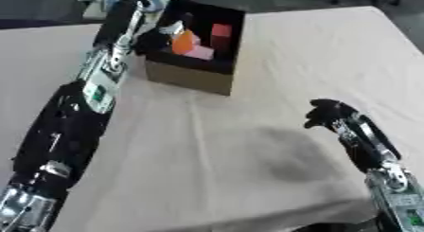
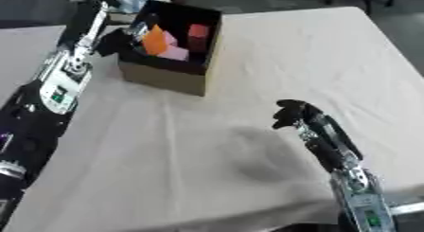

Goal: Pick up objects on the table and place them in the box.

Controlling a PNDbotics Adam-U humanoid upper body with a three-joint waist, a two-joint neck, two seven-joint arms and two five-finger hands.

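Beige cloth covers the whole table in front of me, wrinkled a little near the closer edge, with a soft shadow lying on it near my right arm. Toward the far left stands the open cardboard box, brown on the outside and dark inside, set at a slight angle to the table's edge.

My left arm runs up the left side of the view to the box, and my left hand is at the box's near-left wall, reaching over the rim. An orange block shows right beside that hand, inside the box; the hand is dark against the dark interior, so I cannot tell whether my fingers are curled on the block or merely next to it. Deeper in the box I see a pink block lying just beside the orange one, and a red block standing toward the far-right corner. A small pale piece sits above the orange block, too indistinct for me to make out.

My right hand hovers low over the cloth at the right, well apart from the box, its dark fingers curled inward and holding nothing.
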